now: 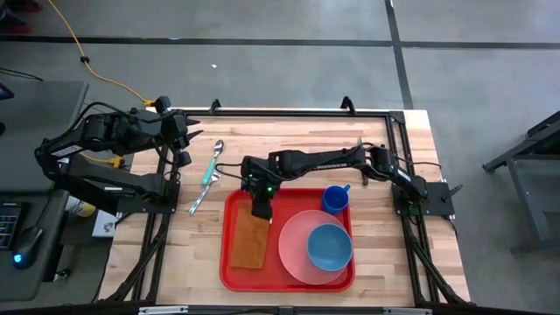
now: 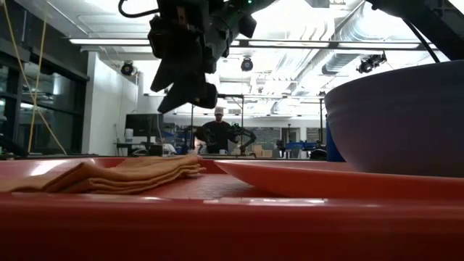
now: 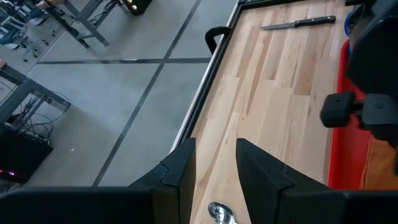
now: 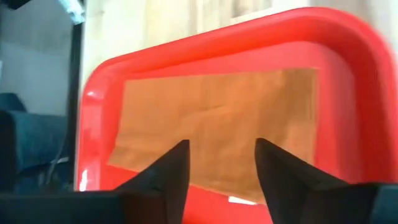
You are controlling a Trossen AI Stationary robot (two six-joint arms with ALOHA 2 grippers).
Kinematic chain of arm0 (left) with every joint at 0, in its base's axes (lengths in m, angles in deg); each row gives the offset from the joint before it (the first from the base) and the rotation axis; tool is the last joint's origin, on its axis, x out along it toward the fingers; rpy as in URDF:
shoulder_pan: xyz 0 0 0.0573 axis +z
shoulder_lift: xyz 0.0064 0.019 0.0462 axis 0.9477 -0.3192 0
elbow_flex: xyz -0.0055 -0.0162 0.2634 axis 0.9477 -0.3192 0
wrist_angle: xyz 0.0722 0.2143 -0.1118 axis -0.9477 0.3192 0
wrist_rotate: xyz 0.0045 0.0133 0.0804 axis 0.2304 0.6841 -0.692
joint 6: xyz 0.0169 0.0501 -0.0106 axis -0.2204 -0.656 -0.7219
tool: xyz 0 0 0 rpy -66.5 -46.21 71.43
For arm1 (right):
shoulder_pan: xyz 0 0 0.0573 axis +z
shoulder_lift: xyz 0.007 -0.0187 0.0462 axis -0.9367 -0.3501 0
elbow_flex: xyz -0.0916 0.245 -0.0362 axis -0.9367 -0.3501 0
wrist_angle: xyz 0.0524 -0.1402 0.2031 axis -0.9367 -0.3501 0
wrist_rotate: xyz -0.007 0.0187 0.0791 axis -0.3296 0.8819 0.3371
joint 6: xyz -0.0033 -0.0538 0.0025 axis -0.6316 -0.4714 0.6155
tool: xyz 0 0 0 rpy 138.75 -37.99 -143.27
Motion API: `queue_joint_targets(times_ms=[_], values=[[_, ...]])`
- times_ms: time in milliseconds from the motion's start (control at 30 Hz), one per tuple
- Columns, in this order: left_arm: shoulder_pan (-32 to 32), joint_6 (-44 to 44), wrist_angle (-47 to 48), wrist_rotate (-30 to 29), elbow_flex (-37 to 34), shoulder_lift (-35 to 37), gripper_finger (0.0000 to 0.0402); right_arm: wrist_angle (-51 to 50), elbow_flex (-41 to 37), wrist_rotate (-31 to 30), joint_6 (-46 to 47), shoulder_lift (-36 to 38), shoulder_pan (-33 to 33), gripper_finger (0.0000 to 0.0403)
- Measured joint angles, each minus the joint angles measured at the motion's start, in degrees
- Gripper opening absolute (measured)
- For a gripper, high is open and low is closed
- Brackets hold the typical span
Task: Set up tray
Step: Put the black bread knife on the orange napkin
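1. Left gripper (image 1: 185, 144) is waiting at the desk's (image 1: 385, 144) left edge, fingers apart, empty.
2. Cutlery (image 1: 208, 175) is lying beside it.
3. Right gripper (image 1: 261, 210) is hovering over the napkin (image 1: 249, 241), fingers spread, holding nothing.
4. Tray (image 1: 229, 271) is sitting front-centre, carrying napkin, plate (image 1: 293, 254), bowl (image 1: 329, 246), cup (image 1: 335, 199).

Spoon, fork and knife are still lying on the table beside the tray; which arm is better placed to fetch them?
Probably left: the left gripper, open, hovers at the table's left edge near the spoon and fork. The right gripper hangs open over the napkin on the tray.
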Motion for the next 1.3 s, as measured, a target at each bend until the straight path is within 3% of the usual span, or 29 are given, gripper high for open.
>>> queue_joint_targets(times_ms=[100, 200, 300, 467, 600, 767, 967, 1133, 1200, 1300], values=[[0.01, 0.0, 0.0, 0.0, 0.0, 0.0, 0.0145, -0.1, 0.0, -2.03, 0.43, 0.01, -0.5, 0.0178], [0.01, 0.0, 0.0, 0.0, 0.0, 0.0, 0.0145, -0.19, 0.17, -0.35, 1.13, 0.22, -1.02, 0.0175], [0.0, 0.0, 0.02, 0.0, 0.0, 0.0, 0.0145, 0.01, 0.31, 2.74, 2.32, 0.46, -1.02, 0.0134], [0.02, 0.0, 0.02, 0.0, 0.0, 0.0, 0.0145, 0.06, 0.28, 4.75, 0.05, 0.47, 0.79, 0.0016], [0.02, 0.0, 0.02, 0.0, 0.0, 0.0, 0.0145, -0.49, 0.28, 2.59, 1.23, 0.46, 1.7, 0.0011], [0.02, 0.0, 0.02, 0.11, 0.0, 0.0, 0.0145, -8.36, 0.26, -10.76, 2.32, 3.18, 0.58, 0.0003], [0.02, 0.16, 0.02, 0.13, 0.0, 0.0, 0.0145, -27.63, 0.26, -30.78, 4.85, 10.67, -5.23, 0.0001], [0.02, 0.81, 0.05, 0.17, 0.0, 0.0, 0.0145, -43.81, -0.05, -46.12, 13.51, 18.05, -11.57, 0.0001], [0.0, 0.81, 0.64, 0.17, 0.0, 0.0, 0.0145, -47.58, -0.85, -49.29, 17.3, 21.04, -14.4, 0.0001], [0.02, 0.81, 3.02, 0.11, 0.0, 0.0, 0.0145, -47.72, -5.98, -47.7, 20.69, 27.66, -18.69, 0.0001]])
